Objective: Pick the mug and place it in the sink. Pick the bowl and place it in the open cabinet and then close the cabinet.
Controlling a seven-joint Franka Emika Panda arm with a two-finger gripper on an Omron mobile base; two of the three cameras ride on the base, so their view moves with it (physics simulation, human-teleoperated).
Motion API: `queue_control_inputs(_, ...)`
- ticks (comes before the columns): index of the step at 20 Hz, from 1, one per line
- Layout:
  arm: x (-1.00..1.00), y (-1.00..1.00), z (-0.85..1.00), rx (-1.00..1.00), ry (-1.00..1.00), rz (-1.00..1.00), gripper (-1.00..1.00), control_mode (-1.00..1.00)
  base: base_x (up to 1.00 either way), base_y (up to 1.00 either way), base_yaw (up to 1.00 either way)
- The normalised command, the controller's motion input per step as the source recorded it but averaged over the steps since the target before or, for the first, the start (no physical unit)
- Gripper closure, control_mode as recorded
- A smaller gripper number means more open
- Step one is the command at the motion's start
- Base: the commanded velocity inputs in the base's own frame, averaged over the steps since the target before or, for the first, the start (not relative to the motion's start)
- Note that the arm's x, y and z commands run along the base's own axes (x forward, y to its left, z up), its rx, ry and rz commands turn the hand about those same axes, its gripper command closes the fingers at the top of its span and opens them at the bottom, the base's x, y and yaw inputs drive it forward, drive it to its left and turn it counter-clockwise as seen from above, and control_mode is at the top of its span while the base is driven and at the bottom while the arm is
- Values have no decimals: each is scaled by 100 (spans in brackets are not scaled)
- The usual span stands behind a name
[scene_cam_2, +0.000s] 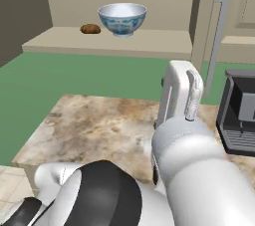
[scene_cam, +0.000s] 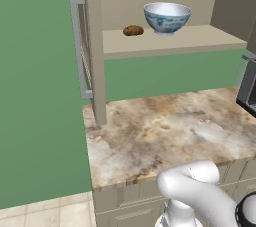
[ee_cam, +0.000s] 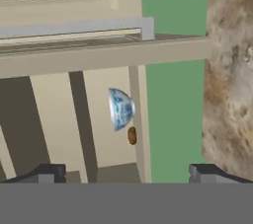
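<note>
Bowl (scene_cam: 167, 17) sits upright on the cabinet (scene_cam: 95, 61) shelf (scene_cam: 200, 40), well back from the shelf's front edge and toward its middle, with a small brown lump (scene_cam: 133, 30) just beside it on the side nearer the open door. In my hand view the scene is rolled sideways: the bowl (ee_cam: 120, 109) shows as a blue-patterned dome against the shelf, the lump (ee_cam: 132, 135) next to it. My gripper (ee_cam: 128, 172) is spread wide, its two dark tips far apart at the bottom of that view and pinching nothing, well apart from the bowl. The marble counter (scene_cam: 165, 131) lies below the shelf, a dark appliance (scene_cam_2: 239, 115) at its right end.
</note>
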Motion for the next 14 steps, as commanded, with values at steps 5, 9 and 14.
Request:
queue_control_inputs(5,29,-35,-16,0,-4,11,-100,-100,0,0,0)
queue_control_inputs(9,30,-31,-24,0,-5,10,-100,-100,0,0,0)
queue_control_inputs(14,37,-22,-21,0,-2,7,-100,-100,0,0,0)
